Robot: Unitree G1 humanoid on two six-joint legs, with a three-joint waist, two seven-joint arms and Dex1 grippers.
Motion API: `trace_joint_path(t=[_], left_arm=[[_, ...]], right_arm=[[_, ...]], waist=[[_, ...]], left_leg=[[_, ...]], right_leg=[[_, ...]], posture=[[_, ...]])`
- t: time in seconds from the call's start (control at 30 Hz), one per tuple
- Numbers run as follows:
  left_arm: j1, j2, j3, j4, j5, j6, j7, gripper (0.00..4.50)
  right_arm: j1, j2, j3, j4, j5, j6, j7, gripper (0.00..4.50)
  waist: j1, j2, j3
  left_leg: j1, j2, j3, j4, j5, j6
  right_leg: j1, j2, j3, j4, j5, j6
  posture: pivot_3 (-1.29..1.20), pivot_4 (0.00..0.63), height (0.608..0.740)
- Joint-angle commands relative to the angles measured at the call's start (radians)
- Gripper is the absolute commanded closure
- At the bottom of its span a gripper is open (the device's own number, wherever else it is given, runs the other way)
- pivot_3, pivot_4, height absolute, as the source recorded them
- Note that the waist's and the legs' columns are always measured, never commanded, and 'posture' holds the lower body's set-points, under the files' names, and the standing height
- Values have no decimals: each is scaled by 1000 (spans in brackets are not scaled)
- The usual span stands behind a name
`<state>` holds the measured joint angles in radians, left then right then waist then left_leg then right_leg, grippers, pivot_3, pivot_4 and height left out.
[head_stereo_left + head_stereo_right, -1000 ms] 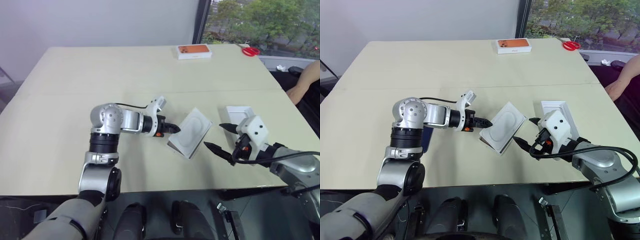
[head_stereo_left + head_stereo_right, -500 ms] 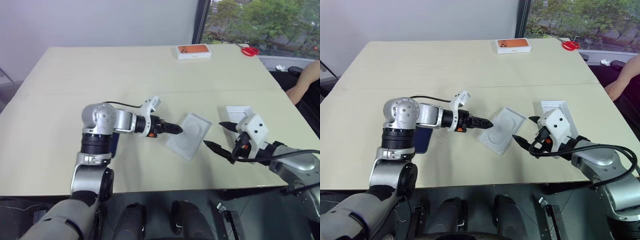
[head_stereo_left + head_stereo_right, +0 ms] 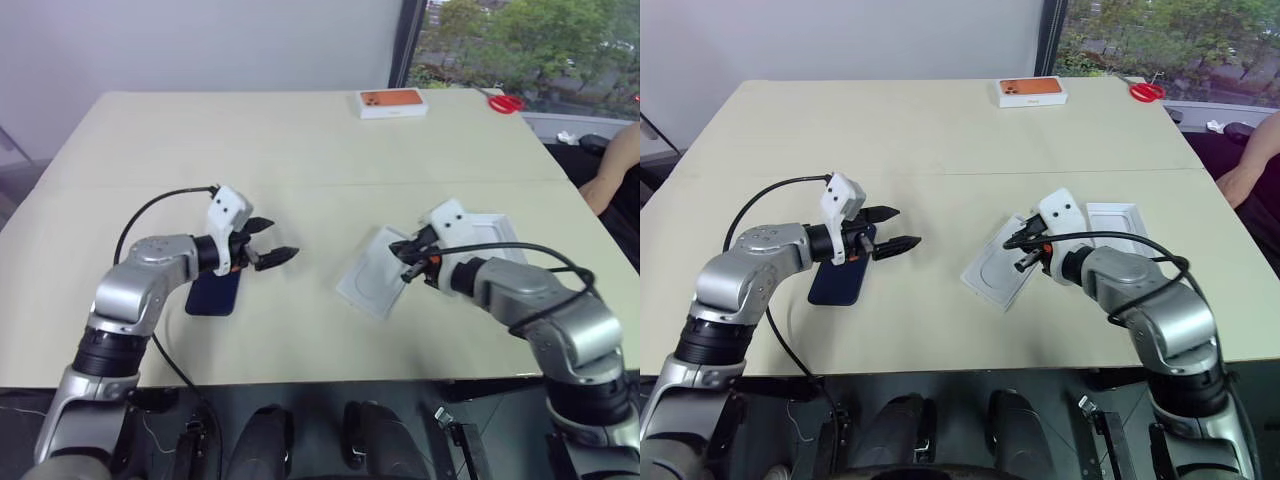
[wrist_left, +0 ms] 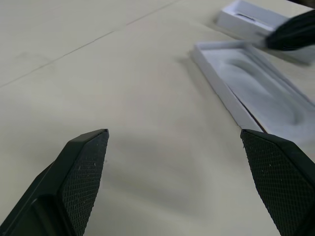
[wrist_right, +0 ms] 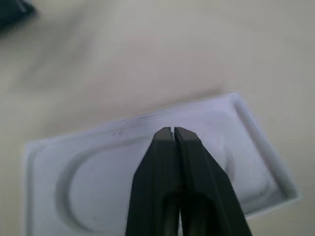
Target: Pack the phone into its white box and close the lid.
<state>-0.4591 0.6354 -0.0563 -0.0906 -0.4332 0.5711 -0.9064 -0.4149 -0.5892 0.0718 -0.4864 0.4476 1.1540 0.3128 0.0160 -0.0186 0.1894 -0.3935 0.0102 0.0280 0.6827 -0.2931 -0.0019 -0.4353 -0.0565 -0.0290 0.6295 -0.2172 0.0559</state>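
Both arms have shifted: the left gripper (image 3: 272, 240) has let go and swung back toward 9 o'clock, while the right gripper (image 3: 1018, 254) has snapped shut over the insert (image 3: 998, 268).
Phone (image 3: 839, 276) lies flat, dark and glossy, under the released, wide-open left gripper, well apart from the white box (image 3: 1118, 222) at 3 o'clock. Packing seems unstarted; the insert tray looks like the step in hand. Next move probably calls for pressing it down into the box, then carrying the phone across.
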Motion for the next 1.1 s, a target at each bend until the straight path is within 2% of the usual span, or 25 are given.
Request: trace_joint_path(t=[0.03,0.23,0.53,0.83,1.0,1.1], left_arm=[[32,47,-12,-33,32,-93,-83,0],[96,50,24,-85,-14,-79,-112,0],[132,38,31,-126,-20,-60,-80,0],[147,31,26,-146,-20,-50,-57,0],[148,32,24,-148,-23,-46,-51,0],[145,38,32,-126,-16,-52,-48,0]], right_arm=[[-44,29,29,18,-45,36,-45,4484],[-92,68,102,130,-146,45,-103,4484],[-135,89,178,303,-287,-87,-111,4484],[-139,80,225,345,-396,-200,-77,4484],[-106,82,254,285,-386,-252,25,4484],[-66,57,313,205,-366,-313,141,4484]], waist=[[-4,0,0],[-6,0,0],[-12,0,0],[-13,0,0],[-14,0,0],[-18,0,0]], left_leg=[[0,0,1,0,0,0],[0,-1,1,0,0,1],[1,1,1,0,0,1],[1,2,0,0,0,1],[1,2,0,0,0,1],[1,3,0,0,-1,1]], right_leg=[[0,0,0,0,0,0],[0,1,0,0,1,2],[0,5,-1,0,2,5],[0,6,0,0,2,5],[0,7,0,0,2,5],[0,8,0,0,2,5]], posture=[[0,150,740],[0,150,740],[0,150,740],[0,150,740],[0,150,740],[0,150,740]])
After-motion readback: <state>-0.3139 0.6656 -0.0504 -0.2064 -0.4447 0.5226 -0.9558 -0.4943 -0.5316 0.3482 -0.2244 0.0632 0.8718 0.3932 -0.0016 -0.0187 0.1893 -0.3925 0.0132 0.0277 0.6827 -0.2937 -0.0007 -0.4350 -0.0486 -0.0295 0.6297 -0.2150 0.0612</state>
